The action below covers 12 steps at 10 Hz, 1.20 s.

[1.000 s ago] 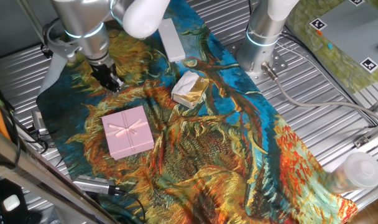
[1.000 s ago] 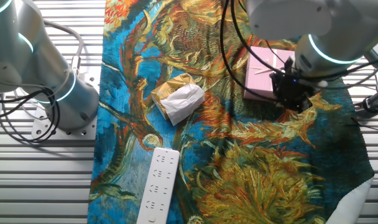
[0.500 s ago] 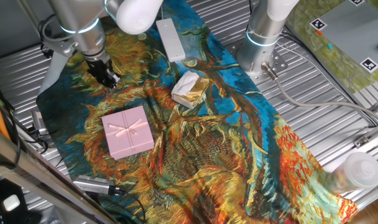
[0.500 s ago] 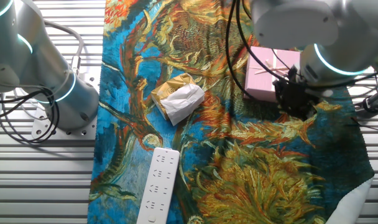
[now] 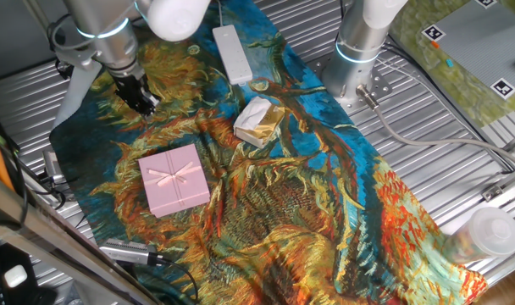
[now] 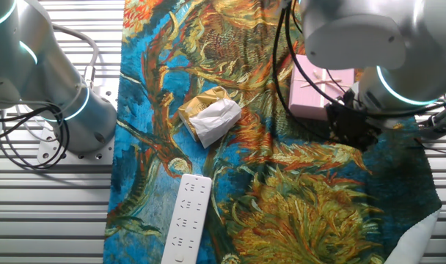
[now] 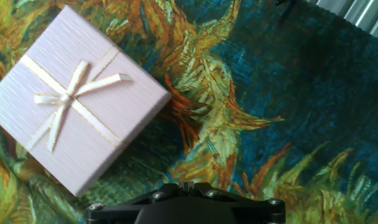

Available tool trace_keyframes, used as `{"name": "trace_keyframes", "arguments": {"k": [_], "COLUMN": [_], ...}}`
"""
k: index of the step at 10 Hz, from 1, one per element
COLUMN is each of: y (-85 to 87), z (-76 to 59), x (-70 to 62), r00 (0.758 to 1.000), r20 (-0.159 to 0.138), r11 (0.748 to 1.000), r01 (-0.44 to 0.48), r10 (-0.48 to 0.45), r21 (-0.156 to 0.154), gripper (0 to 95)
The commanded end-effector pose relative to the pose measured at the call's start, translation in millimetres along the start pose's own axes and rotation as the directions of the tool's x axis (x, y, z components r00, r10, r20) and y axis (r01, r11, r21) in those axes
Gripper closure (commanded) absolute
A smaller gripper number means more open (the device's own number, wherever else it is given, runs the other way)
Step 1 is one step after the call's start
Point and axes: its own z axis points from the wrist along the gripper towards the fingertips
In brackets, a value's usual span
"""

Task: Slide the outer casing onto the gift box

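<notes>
The outer casing [image 5: 173,178] is a flat pale-pink square with a ribbon bow, lying on the patterned cloth. It also shows in the other fixed view [image 6: 320,91] and at the upper left of the hand view [image 7: 74,124]. The gift box's tray with its brown inside is not visible anywhere. My gripper [image 5: 141,98] hangs above the cloth beyond the casing, apart from it, with nothing in it. In the other fixed view my gripper [image 6: 353,129] sits just beside the casing's near edge. In the hand view my gripper [image 7: 188,185] has its fingertips together.
A cream-and-gold wrapped lump [image 5: 259,120] lies mid-cloth, and a long white bar [image 5: 233,52] lies near the far edge. A second arm's base [image 5: 359,51] stands at the back right. A silver cylinder [image 5: 130,251] lies at the cloth's near-left edge. A plastic bottle [image 5: 486,230] stands at the right.
My gripper has moved away from the pink casing, up and left in one fixed view. The casing has not moved.
</notes>
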Motion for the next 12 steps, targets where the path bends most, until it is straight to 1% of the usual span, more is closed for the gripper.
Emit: {"name": "trace_keyframes", "arguments": {"k": [1,6,8,10,12], "y": [-3.4,-4.1,-4.1,-4.1,-4.1], "z": [-0.9,-3.3,-3.3,-3.3,-3.3], "x": [-0.1,1.9,1.9,1.9,1.9], "r00": [1.0,0.999,1.0,0.998,0.988], "r20": [0.001,-0.006,-0.015,-0.01,-0.007], "r11": [1.0,0.999,0.999,0.997,0.988], "r01": [0.011,0.031,-0.015,-0.069,-0.154], "r10": [-0.011,-0.031,0.016,0.069,0.154], "r21": [-0.001,0.012,0.029,0.026,0.026], "gripper": [95.0,95.0,95.0,95.0,95.0]}}
